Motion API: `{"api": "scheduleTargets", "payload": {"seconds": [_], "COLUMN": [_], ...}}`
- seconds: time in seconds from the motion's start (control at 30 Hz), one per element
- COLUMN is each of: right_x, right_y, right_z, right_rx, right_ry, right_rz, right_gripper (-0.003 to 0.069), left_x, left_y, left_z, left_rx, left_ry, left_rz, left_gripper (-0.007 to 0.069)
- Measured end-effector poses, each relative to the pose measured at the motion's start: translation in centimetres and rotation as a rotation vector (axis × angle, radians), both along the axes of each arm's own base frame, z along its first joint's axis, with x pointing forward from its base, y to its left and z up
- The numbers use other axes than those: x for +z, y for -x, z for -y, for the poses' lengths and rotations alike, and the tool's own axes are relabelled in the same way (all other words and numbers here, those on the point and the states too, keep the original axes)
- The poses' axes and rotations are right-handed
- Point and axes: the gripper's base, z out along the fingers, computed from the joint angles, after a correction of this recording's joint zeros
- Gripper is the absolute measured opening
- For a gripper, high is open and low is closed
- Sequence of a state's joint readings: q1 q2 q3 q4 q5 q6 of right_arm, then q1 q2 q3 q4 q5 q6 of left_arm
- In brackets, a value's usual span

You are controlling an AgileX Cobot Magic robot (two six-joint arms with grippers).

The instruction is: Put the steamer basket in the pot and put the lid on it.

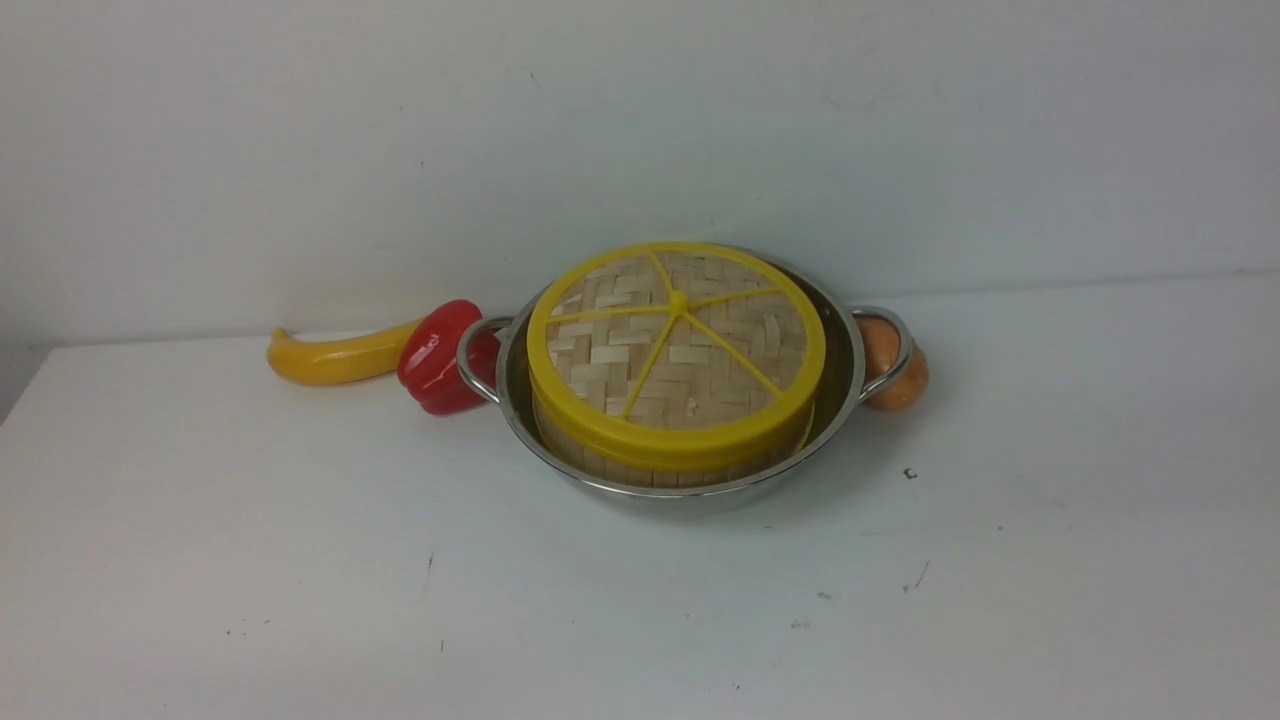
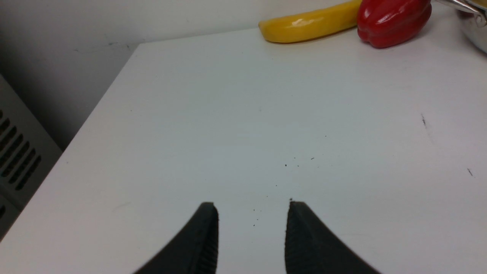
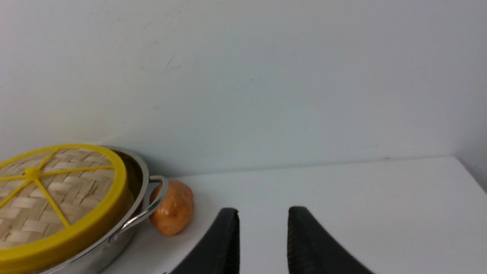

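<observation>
The shiny steel pot (image 1: 836, 400) stands mid-table with two loop handles. Inside it sits the bamboo steamer basket (image 1: 610, 465), only its strip wall showing under the lid. The woven lid (image 1: 690, 345) with yellow rim, spokes and centre knob rests flat on the basket, tilted slightly toward me. In the right wrist view the lid (image 3: 49, 198) and pot (image 3: 125, 228) lie off to one side of my right gripper (image 3: 262, 211), which is open and empty above the table. My left gripper (image 2: 252, 205) is open and empty over bare table. Neither arm shows in the front view.
A yellow banana-like fruit (image 1: 335, 358) lies to the left of a red bell pepper (image 1: 440, 355), which lies against the pot's left handle. An orange-brown potato (image 1: 893, 365) sits behind the right handle. The table's left edge (image 2: 95, 114) drops off near the left gripper; a wall stands behind.
</observation>
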State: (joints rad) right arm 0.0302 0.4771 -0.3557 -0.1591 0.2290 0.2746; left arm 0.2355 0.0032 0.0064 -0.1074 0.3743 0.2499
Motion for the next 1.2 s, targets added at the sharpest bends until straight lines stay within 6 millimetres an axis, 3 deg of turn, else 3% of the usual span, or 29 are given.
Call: {"api": "scheduleTargets", "payload": {"seconds": [0.17,0.43,0.77,1.2], "right_x": [-1.9,-4.6,-8.4,-9.7], "right_y": [2.8,5.2,5.2,5.3], "right_z": [0.2,0.3,0.5,0.7], "right_rx": [-0.004,-0.009,-0.032,-0.052], "right_ry": [0.078,0.102,0.078,0.063], "right_rz": [0.106,0.211,0.072,-0.035], "right_gripper": [0.0219,0.0239,0.0240,0.0241], "left_x": [0.0,0.0,0.0,0.0], "left_y": [0.0,0.0,0.0,0.0], "left_z": [0.0,0.0,0.0,0.0], "left_rx": [0.000,0.000,0.000,0.000], "left_ry": [0.000,0.000,0.000,0.000], "left_rz": [0.000,0.000,0.000,0.000], "left_gripper": [0.0241,0.0241,0.0241,0.0241]}}
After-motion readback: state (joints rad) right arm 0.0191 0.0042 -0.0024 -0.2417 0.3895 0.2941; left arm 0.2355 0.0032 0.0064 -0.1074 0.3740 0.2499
